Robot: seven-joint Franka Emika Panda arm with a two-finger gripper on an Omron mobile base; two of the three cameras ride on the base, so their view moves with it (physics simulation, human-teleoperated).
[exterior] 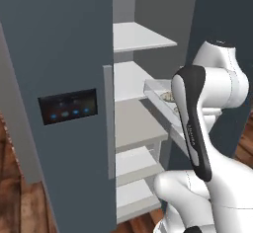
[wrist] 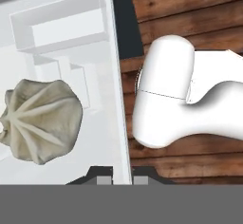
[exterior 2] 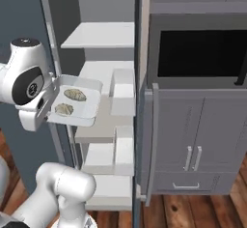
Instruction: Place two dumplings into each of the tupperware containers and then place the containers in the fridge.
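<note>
Both base cameras face the open fridge (exterior: 74, 79) from behind the arm, left and right; the hand camera looks closely down on the whitish container (wrist: 61, 52).

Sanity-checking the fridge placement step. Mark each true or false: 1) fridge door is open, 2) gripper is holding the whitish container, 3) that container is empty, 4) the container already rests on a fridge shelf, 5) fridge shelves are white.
1) True: the fridge stands open, its shelves in plain sight.
2) True: the gripper is shut on the rim of the whitish container.
3) False: two dumplings lie in it.
4) False: it is held in the air at the fridge opening, in front of the shelves, not set down.
5) True: the shelves are white.
</note>
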